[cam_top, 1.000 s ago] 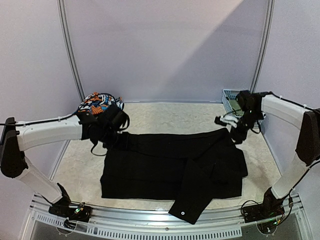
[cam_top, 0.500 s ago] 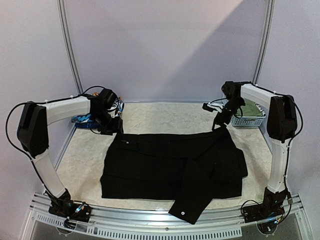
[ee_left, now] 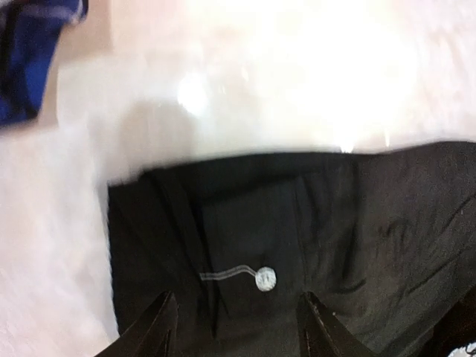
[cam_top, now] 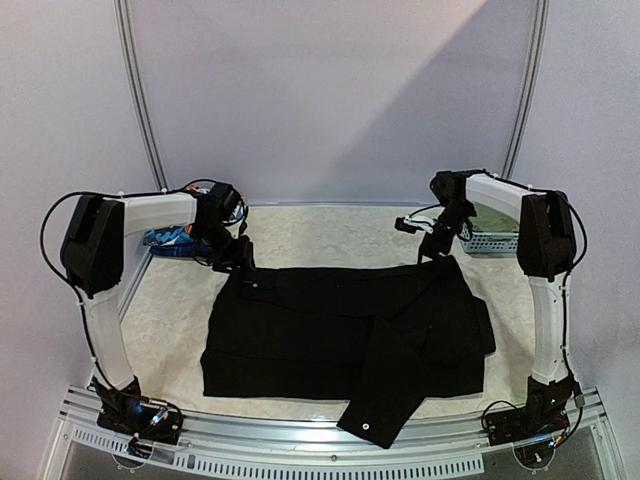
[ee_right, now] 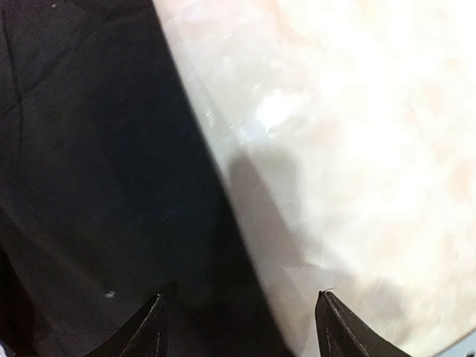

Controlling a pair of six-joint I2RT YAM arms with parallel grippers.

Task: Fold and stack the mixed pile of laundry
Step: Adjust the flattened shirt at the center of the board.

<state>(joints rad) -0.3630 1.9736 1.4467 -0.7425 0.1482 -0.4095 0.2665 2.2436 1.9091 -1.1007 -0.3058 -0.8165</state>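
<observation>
You see the long-sleeved black shirt [cam_top: 340, 330] lying flat in the middle of the tabletop [cam_top: 330, 225], partly folded over itself, with one end reaching the near edge, where a small pale button [cam_top: 368, 424] shows. Your left arm [cam_top: 150, 212] bends in from the left side, and the left jaws hang over the far-left corner of the shirt. In the left wrist view both fingertips [ee_left: 160, 327] stand apart above the black cloth [ee_left: 297, 238], beside a round white button [ee_left: 265, 279], and nothing is between them. Your right arm [cam_top: 500, 190] bends in from the right, and the right jaws are over the far-right corner. In the right wrist view they are also apart and empty, above the edge where the shirt meets the bare tabletop [ee_right: 357, 149]. A blue piece [cam_top: 165, 238] lies behind the left arm, near the far-left corner. A light-blue basket [cam_top: 492, 240] stands at the far right, partly hidden by the right arm.
</observation>
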